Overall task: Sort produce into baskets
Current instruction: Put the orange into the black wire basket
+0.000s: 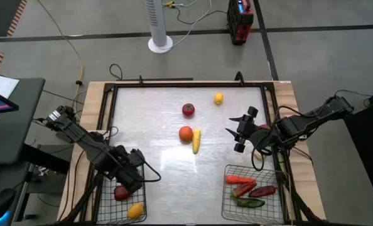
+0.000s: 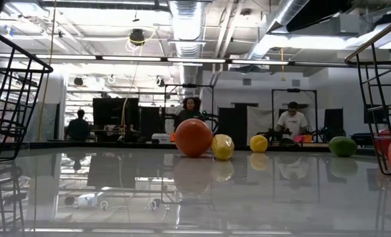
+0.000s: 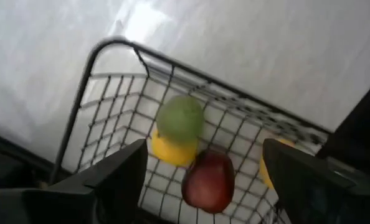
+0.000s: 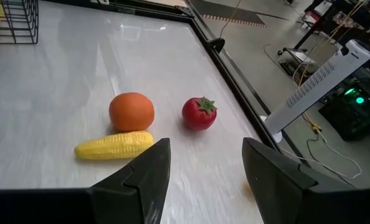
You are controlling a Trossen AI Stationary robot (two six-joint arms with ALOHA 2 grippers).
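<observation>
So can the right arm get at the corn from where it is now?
Probably yes: the right gripper hangs open beside the corn with bare table between; only the orange touches its far side.

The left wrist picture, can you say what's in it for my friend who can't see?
The left gripper hangs open over a wire basket on the shiny table. Inside lie a green fruit on a yellow one, touching a red apple.
</observation>
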